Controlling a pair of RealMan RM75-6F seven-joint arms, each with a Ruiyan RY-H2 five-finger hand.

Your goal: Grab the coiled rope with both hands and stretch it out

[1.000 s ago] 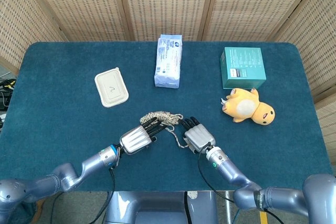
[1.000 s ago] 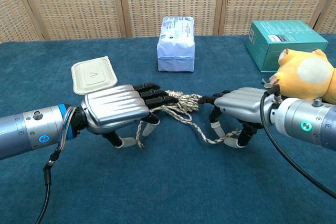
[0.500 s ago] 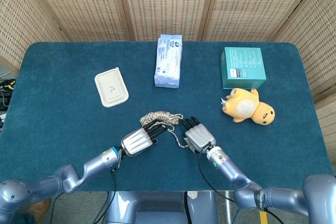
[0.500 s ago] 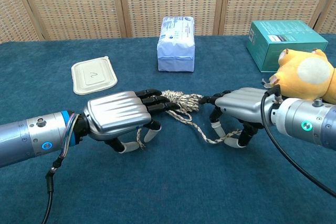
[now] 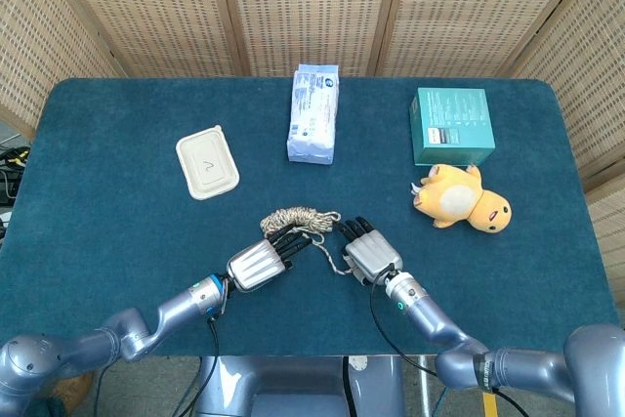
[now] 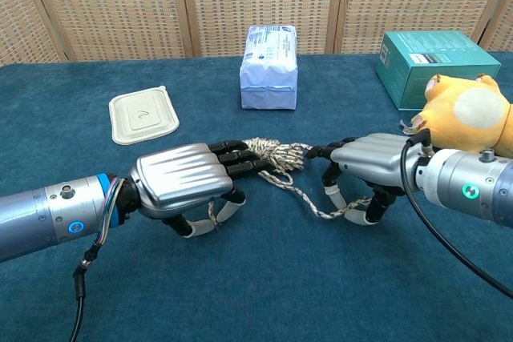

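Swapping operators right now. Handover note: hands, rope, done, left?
Left hand: over the left end of the coiled beige braided rope, fingers curled down around a strand; a firm grip can't be confirmed.
Right hand: palm down over the rope's loose loop on the right, fingers curled around it; grip equally unclear.
Rope: still bunched on the blue cloth table between the hands, in front of the white-blue packet.
Done: both hands placed at the rope.
Left: secure both grasps, then draw the hands apart until the rope is straight.
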